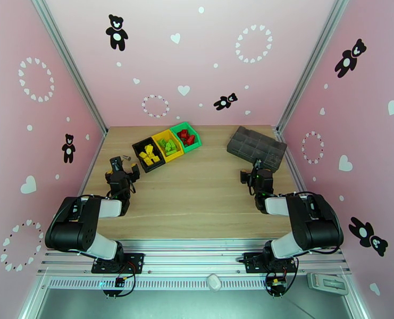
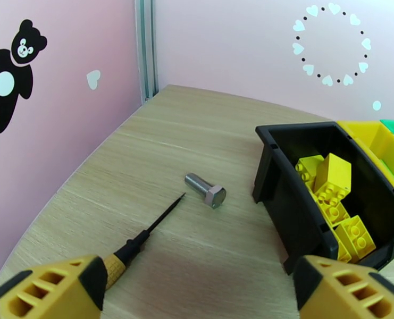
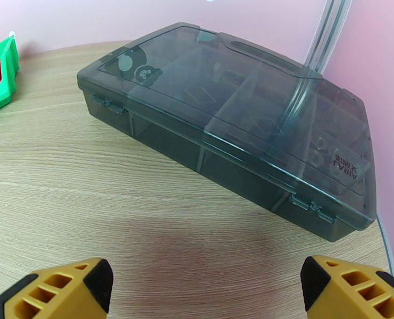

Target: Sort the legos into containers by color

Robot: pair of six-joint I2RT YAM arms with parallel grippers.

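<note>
Pink walls hem three sides of the wooden surface [image 1: 197, 203], leaving its middle open. Both end effectors, left [image 2: 199, 293] and right [image 3: 207, 293], stand spread apart, holding nothing. Legos [image 1: 168, 147] lie in the containers [image 2: 272, 182] at the back. The grey case [image 1: 257, 147] has a tinted lid that blurs its contents.

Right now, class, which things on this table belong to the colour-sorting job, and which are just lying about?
Job: small yellow studded plastic bricks; green bricks; red bricks; open black plastic bin; yellow bin; green bin.
Lying about: steel hex bolt; thin yellow-handled screwdriver; dark grey lidded compartment case.
</note>
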